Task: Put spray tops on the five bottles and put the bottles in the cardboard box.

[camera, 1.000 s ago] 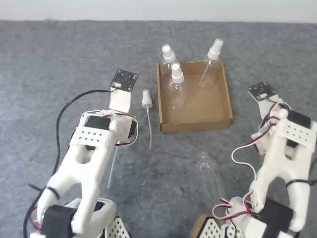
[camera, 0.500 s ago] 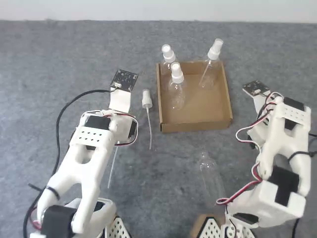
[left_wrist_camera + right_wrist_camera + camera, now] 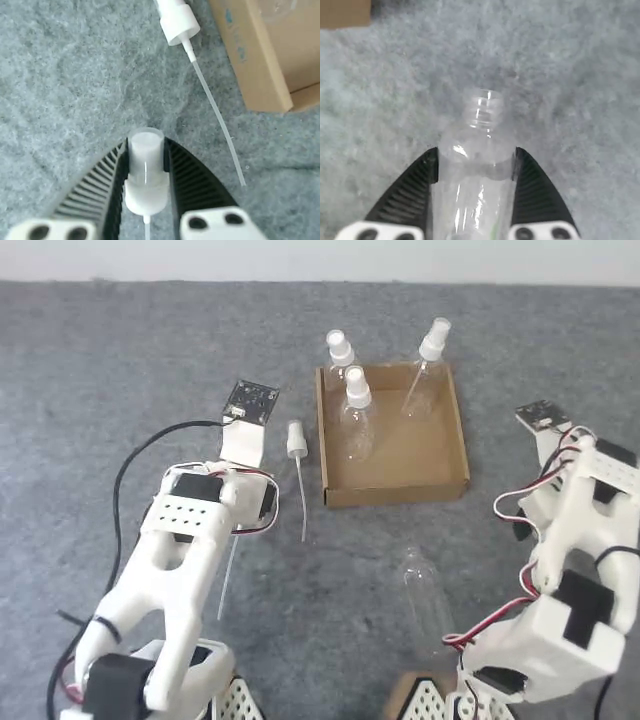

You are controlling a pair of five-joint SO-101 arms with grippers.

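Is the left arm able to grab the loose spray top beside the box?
Probably not yet: the left pincer grips its own spray top, though the loose spray top lies unobstructed ahead.

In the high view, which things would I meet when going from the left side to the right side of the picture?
left arm → loose spray top → cardboard box → right arm

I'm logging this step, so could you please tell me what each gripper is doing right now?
Left gripper: closed on a spray top.
Right gripper: closed on the uncapped clear bottle.
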